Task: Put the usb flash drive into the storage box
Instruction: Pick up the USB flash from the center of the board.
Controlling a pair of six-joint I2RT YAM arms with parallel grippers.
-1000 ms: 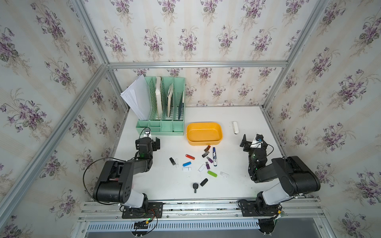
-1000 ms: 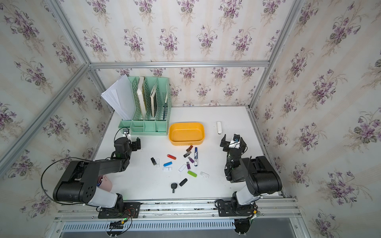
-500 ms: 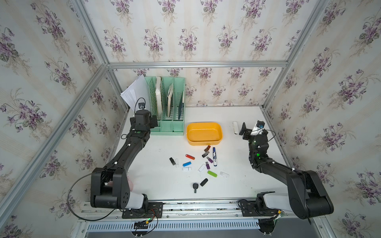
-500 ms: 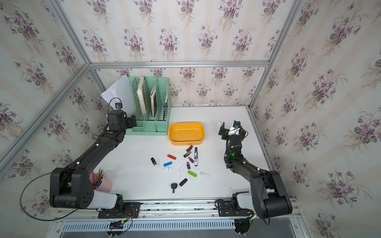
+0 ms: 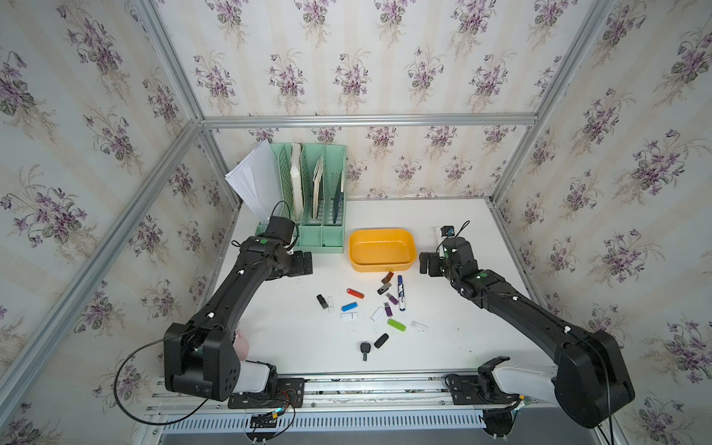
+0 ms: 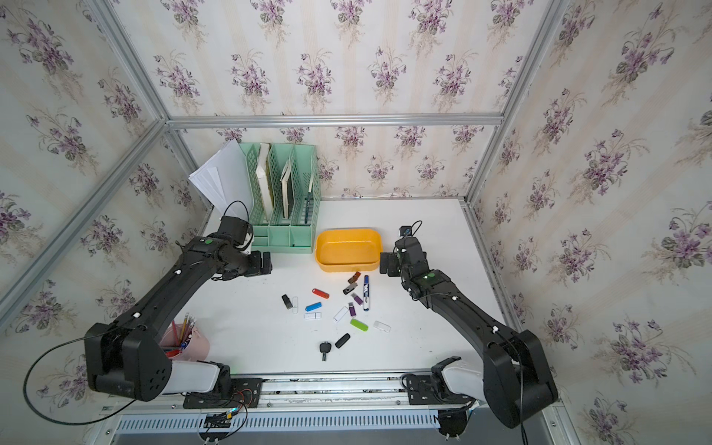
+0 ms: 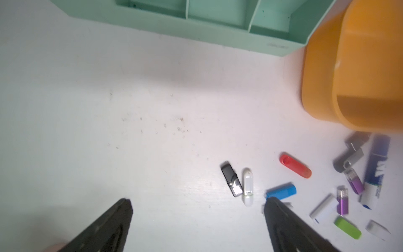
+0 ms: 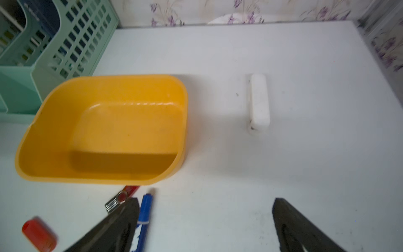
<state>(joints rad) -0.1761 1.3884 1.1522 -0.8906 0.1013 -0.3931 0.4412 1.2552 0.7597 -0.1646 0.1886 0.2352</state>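
**Both grippers spread, drives loose on the table**

The storage box (image 5: 382,267) sits mid-table. The usb flash drives (image 5: 355,293) lie scattered on the white table (image 5: 293,339) at its 6 o'clock, beside a blue marker (image 5: 400,293). The left gripper (image 5: 304,263) hangs at the box's 9 o'clock and the right gripper (image 5: 427,264) at its 3 o'clock, both with jaws wide apart and holding nothing.

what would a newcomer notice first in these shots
The bright orange storage box sits empty on the white table, with colourful flash drives scattered on its near side. The black left gripper and right gripper hang open on either side of it. A mint-green file organizer stands back left.
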